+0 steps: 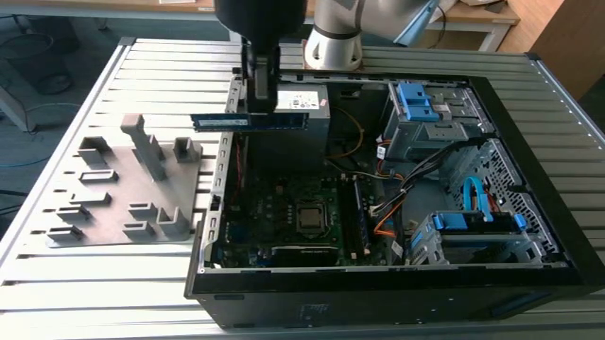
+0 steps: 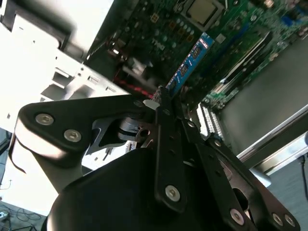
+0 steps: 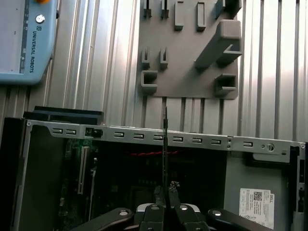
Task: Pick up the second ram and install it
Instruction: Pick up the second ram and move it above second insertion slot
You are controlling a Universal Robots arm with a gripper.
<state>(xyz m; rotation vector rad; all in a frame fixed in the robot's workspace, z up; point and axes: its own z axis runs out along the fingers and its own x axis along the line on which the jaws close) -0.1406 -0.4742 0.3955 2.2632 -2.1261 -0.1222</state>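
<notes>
Pincer (image 1: 260, 106), black and two-fingered, pinches the thin blue-green memory stick (image 1: 283, 122) near mid-length. The stick hangs level over the open black computer case (image 1: 378, 283), at eleven o'clock from the silver processor socket (image 1: 310, 216). It is likely light, stiff and fragile, best gripped by the board faces. A white printed label (image 1: 297, 100) sits just behind.

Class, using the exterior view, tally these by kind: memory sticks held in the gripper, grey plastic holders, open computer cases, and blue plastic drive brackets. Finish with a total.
Memory stick held in the gripper: 1
Grey plastic holder: 1
Open computer case: 1
Blue drive brackets: 2
Total: 5
</notes>
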